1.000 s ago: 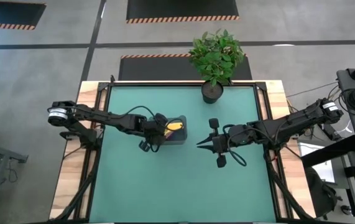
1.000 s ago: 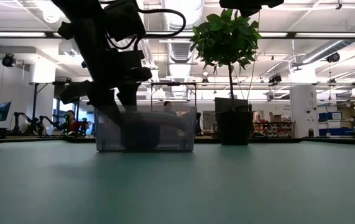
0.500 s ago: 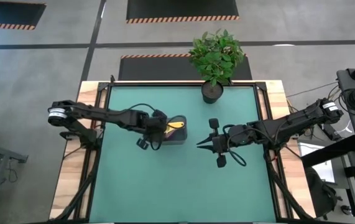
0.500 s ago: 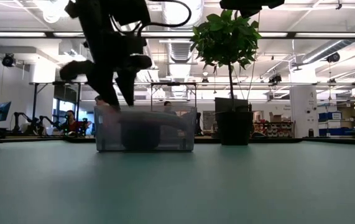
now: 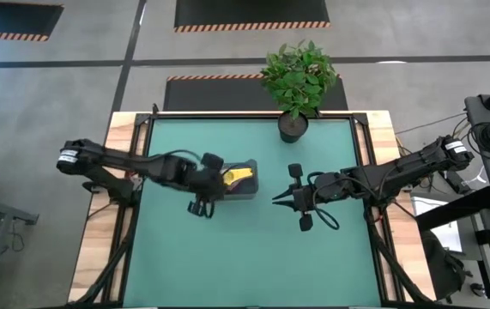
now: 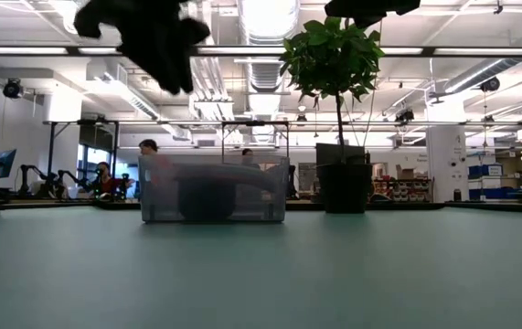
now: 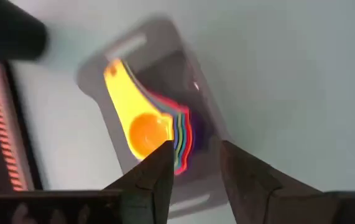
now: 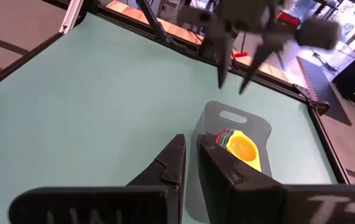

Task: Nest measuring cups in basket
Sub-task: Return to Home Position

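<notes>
The dark grey basket (image 5: 249,191) stands on the green mat left of centre, and shows in the low view (image 6: 213,189). The measuring cups (image 7: 165,134) lie stacked inside it on its floor, the yellow one (image 5: 238,174) on top with coloured rims showing beside it. My left gripper (image 7: 196,165) hangs open above the basket, clear of it (image 6: 174,78), touching nothing; the right wrist view shows it too (image 8: 233,87). My right gripper (image 5: 277,200) waits shut over the mat, to the right of the basket.
A black plant pot (image 5: 293,129) with a leafy plant stands at the table's far edge, right of the basket. Bare green mat lies toward the near edge and on both sides. People and equipment show in the room beyond the table.
My left gripper has risen out of the basket to well above its rim and has drawn a little toward the table's left edge. The stacked cups and the basket have stayed where they were.
</notes>
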Available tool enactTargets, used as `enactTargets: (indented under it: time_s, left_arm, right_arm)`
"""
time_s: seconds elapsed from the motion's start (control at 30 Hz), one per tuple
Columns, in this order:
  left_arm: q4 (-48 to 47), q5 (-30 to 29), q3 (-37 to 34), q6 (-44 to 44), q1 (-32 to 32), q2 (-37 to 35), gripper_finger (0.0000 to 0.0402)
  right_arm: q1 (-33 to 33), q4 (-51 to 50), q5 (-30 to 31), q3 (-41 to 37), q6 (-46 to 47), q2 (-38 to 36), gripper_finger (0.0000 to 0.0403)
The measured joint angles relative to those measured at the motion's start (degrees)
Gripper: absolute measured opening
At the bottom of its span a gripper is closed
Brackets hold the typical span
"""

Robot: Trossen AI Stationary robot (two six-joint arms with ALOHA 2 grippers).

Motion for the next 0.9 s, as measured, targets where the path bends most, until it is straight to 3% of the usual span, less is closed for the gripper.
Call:
enactTargets:
  time_s: [0.17,0.37,0.6,0.9]
  left_arm:
    - [8.54,-2.74,-4.67,-4.43,-8.59,-4.97,0.0087]
    - [26.72,-2.87,-15.19,-5.51,-14.91,-14.43,0.0067]
    - [40.93,-2.98,-29.49,-2.74,-15.37,-28.59,0.0039]
    - [53.07,-3.23,-44.62,-2.89,-14.46,-45.73,0.0036]
  right_arm:
    - [0.0,1.21,-0.55,-0.48,-1.36,0.0,0.0028]
    - [-0.44,9.78,-5.02,-4.27,-4.96,-0.02,0.0028]
    - [-0.5,10.6,-7.27,-4.94,-5.19,-0.07,0.0028]
    - [-1.17,16.72,-9.57,-9.06,-5.83,-1.23,0.0028]
